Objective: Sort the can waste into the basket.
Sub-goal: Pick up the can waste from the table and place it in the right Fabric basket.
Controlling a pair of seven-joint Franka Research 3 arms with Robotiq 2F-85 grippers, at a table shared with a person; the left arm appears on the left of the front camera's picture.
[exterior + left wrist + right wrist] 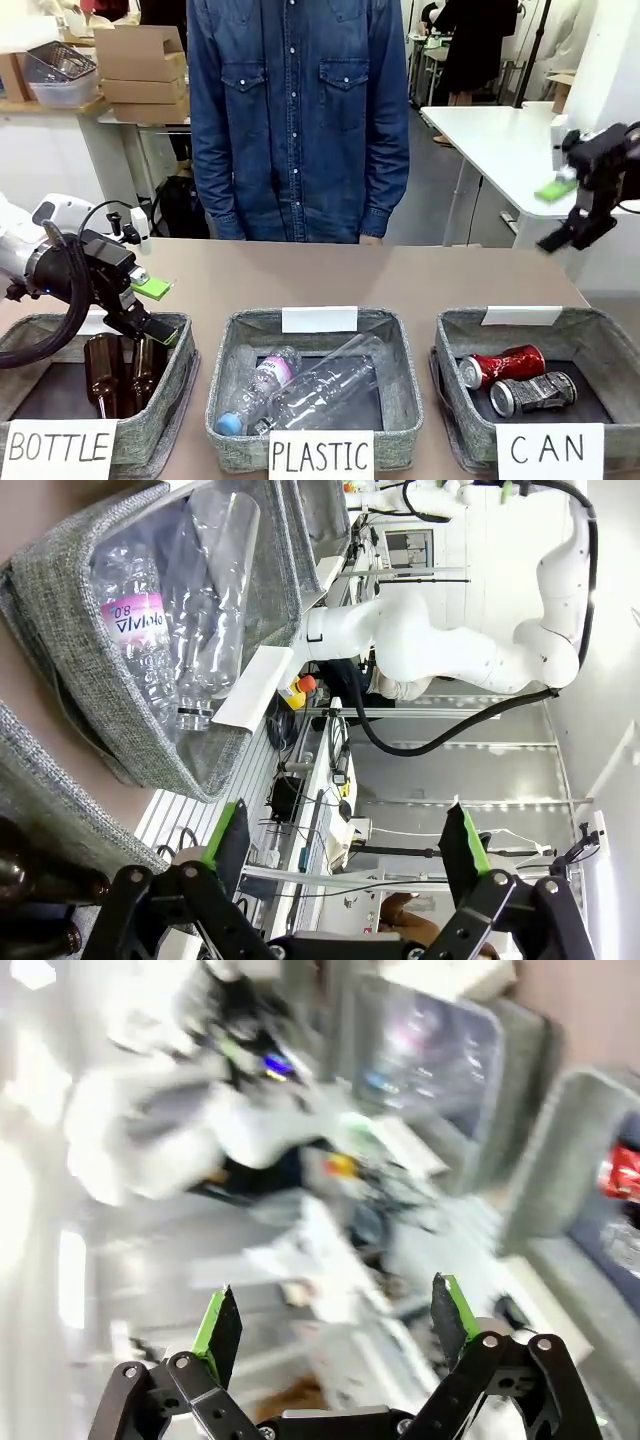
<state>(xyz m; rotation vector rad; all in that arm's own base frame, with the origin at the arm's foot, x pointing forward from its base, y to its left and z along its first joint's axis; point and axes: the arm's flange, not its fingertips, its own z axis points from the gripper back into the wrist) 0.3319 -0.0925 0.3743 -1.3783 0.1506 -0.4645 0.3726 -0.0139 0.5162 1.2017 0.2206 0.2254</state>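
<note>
The grey woven basket (600, 335) with the white "CAN" sign stands at the front right of the table. Both cans lie in it side by side: the shiny red can (500, 365) and the black and silver can (533, 392). My right gripper (553, 215) hangs open and empty high up beyond that basket, near the picture's right edge. In the blurred right wrist view its gripper (335, 1325) is open, and the red can (622, 1172) shows inside the basket (548, 1160) at the right edge. My left gripper (150, 305) (345, 845) stands open and empty over the left basket.
A "BOTTLE" basket (180, 365) with brown bottles (105, 375) stands front left. The "PLASTIC" basket (400, 370) (60, 570) in the middle holds clear plastic bottles (320, 385). A person in a denim shirt (300, 110) stands at the far edge.
</note>
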